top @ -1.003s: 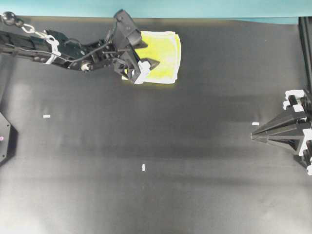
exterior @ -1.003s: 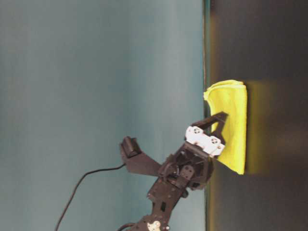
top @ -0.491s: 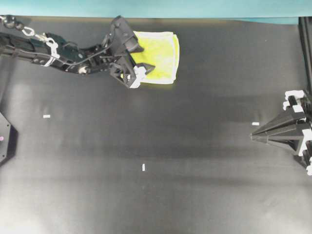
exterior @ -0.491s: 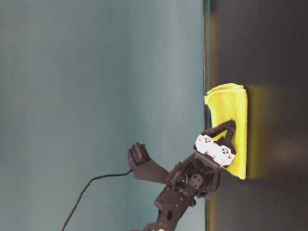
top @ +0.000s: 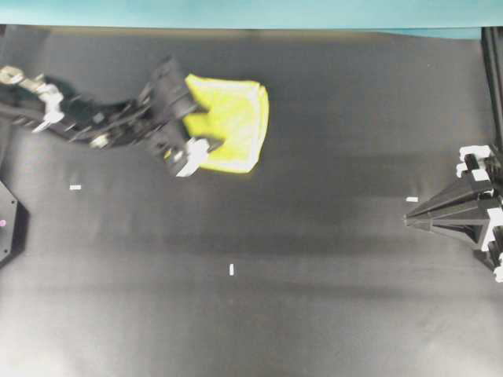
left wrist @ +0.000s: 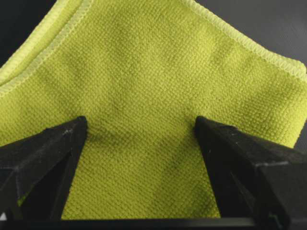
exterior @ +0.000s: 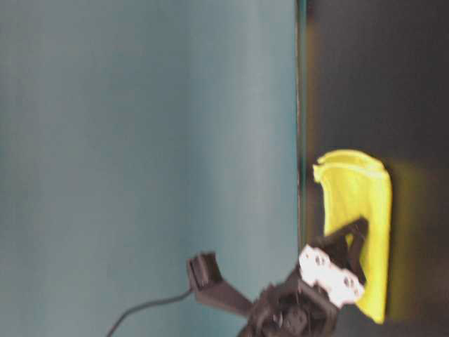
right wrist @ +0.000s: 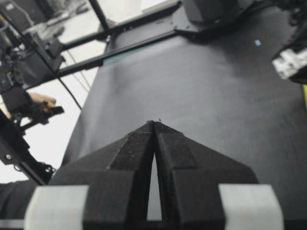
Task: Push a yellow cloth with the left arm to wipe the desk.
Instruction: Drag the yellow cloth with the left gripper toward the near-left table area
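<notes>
The yellow cloth point(top: 236, 129) lies on the black desk point(top: 314, 298) at the back left, a little away from the back edge. My left gripper point(top: 211, 128) is open, and its two fingertips press down on the cloth's left part. In the left wrist view the cloth point(left wrist: 153, 72) fills the frame between the spread fingers point(left wrist: 53, 153). The table-level view shows the cloth point(exterior: 365, 203) with the gripper point(exterior: 354, 239) on it. My right gripper point(top: 409, 222) is shut and empty, high over the desk at the far right; it also shows in the right wrist view point(right wrist: 154, 123).
Small white tape marks point(top: 75, 187) point(top: 231, 269) point(top: 412, 199) dot the desk. A teal strip point(top: 251, 12) runs along the back edge. A black frame point(top: 491, 78) stands at the right edge and a black mount point(top: 8, 220) at the left edge.
My left gripper has dragged the cloth away from the back edge, toward the front and left. The right arm has not moved.
</notes>
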